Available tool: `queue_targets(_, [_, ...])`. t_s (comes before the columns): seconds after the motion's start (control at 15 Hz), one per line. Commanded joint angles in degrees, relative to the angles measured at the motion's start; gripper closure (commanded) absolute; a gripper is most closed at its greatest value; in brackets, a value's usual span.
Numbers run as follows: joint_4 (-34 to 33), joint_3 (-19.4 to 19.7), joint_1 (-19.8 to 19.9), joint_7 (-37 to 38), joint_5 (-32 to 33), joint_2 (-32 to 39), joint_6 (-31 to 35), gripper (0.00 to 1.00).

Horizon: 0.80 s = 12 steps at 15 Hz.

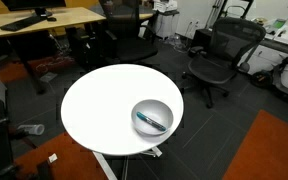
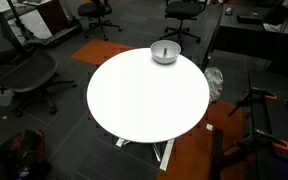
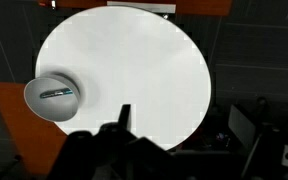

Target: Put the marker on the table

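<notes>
While the marker [image 1: 152,121] lies inside the bowl [image 1: 169,109] on the table [image 1: 99,110], nothing is yet done; whether the gripper [image 3: 122,118] is open cannot be told.

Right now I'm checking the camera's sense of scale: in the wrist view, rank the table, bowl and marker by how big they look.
Largest to smallest in the wrist view:
1. table, fills most of the frame
2. bowl, on its edge
3. marker, lying inside the bowl

Even indoor light, soft low-resolution frames, table [image 2: 134,100] brightly washed out.
</notes>
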<state>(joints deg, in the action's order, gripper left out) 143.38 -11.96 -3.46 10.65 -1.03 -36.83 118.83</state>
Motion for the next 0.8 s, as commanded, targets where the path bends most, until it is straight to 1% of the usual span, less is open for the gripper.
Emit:
queue_targets(0.0, [-0.2, 0.6, -0.8, 0.4, 0.5, 0.1, -0.2, 0.00])
queue_targets(0.6, [-0.2, 0.6, -0.8, 0.4, 0.5, 0.1, -0.2, 0.00])
queue_targets(0.73, [-0.7, 0.5, -0.1, 1.8, 0.2, 1.5, 0.7, 0.00])
